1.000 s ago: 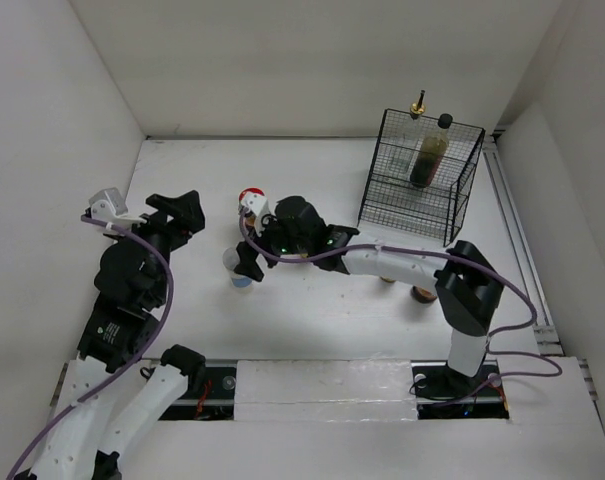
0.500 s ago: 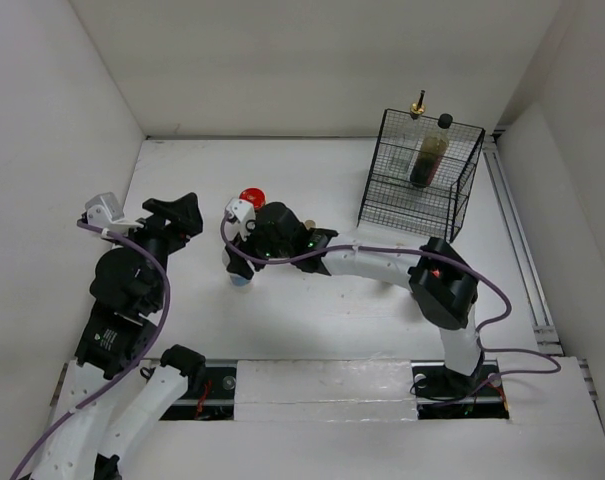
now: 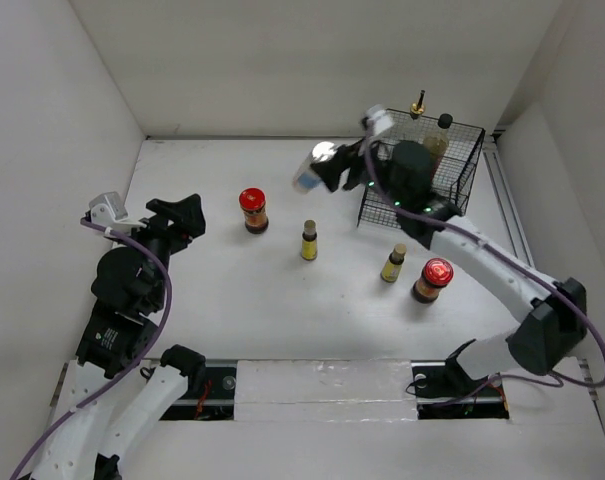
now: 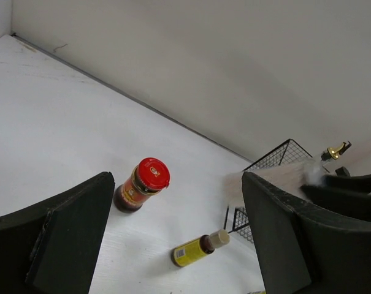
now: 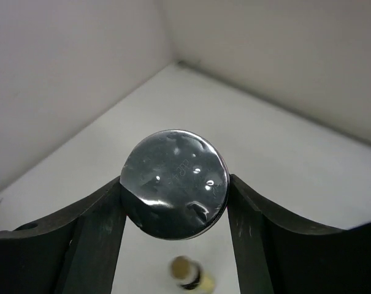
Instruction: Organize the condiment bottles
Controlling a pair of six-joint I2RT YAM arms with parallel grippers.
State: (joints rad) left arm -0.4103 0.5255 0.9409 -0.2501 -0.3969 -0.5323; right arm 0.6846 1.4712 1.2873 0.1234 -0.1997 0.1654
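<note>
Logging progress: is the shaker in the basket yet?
Not yet. The right gripper holds the shaker in the air beside the basket, outside its wires.

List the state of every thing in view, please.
shaker, held in the air by right claw.
right claw, shut on shaker.
left claw, open, empty.
left jar, upright on table, lid on.
right jar, upright on table, lid on.
left yellow bottle, upright, capped.
right yellow bottle, upright, capped.
dark bottle, upright in basket, capped.
gold-spouted bottle, in basket, mostly hidden.
basket, upright on table.
</note>
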